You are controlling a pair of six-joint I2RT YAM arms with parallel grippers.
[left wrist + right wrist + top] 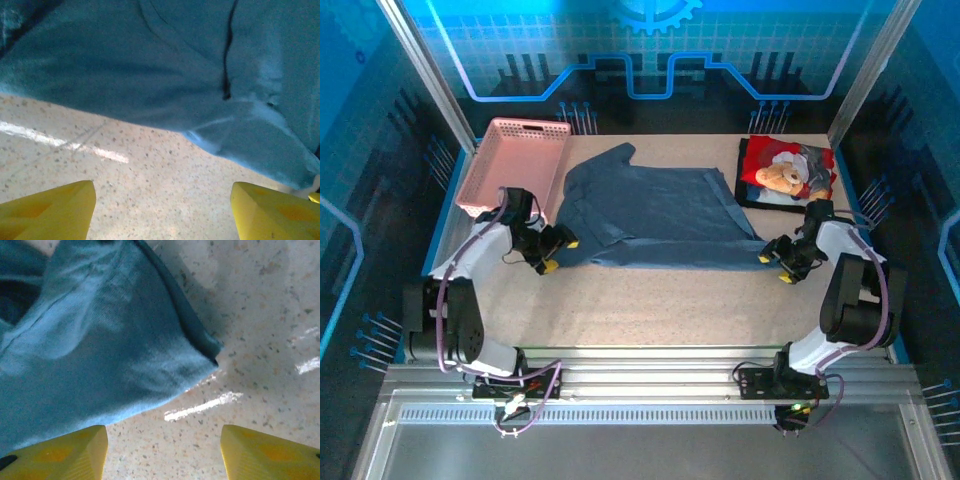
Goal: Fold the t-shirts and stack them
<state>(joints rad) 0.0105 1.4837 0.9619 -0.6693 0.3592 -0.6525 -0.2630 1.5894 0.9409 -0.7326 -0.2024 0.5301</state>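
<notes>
No text, label, brand or number was legible, a wordless gear emblem glowed on the back wall, the red and black t-shirt bore a teddy-bear picture.

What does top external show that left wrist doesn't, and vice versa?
Top external adds the pink basket, the teddy-bear shirt at far right, the right gripper and the full outline of the blue shirt. Left wrist adds close detail: a dark crease in the cloth, and the left gripper with its yellow fingers apart over the table. Shared: blue shirt, table, left gripper.
</notes>
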